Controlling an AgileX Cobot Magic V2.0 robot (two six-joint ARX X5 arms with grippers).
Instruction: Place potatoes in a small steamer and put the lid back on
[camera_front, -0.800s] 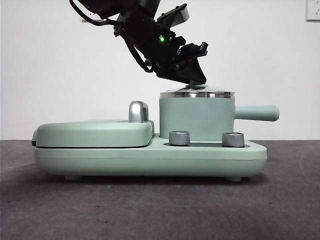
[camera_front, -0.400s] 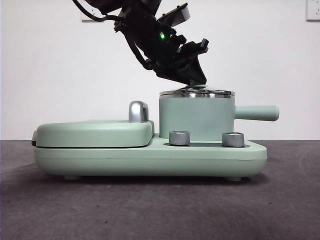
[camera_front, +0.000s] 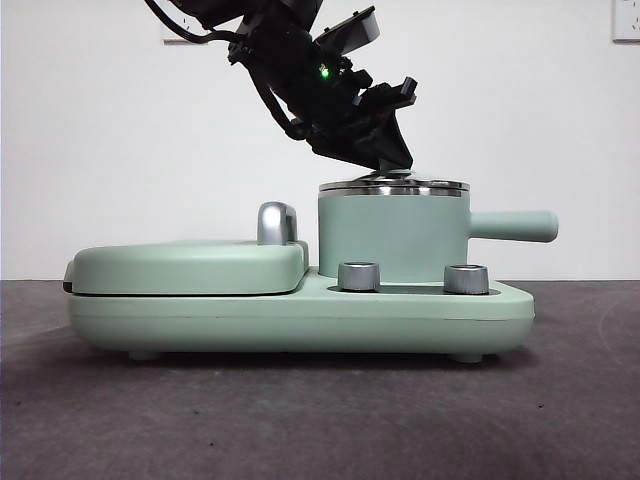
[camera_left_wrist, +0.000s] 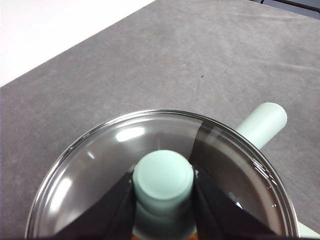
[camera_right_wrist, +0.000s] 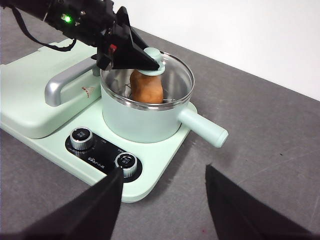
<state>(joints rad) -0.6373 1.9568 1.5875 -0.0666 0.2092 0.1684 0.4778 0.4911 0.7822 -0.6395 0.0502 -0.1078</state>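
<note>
At frame center, the left claw (camera_front: 392, 166) pinches the knob of the lid (camera_front: 393, 186), seated squarely on the steamer (camera_front: 393, 235).

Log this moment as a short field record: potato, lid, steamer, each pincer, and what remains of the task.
potato: orange-brown potato inside the steamer, seen through the glass
lid: clear glass lid resting on the steamer's steel rim
steamer: mint-green steamer on the cooker base, side handle pointing away from the griddle cover
left pincer: left pincer shut on the lid's knob, one jaw on each side
right pincer: right pincer open, holding nothing, hovering above the table off the cooker's front corner
remaining: release the knob and withdraw
</note>
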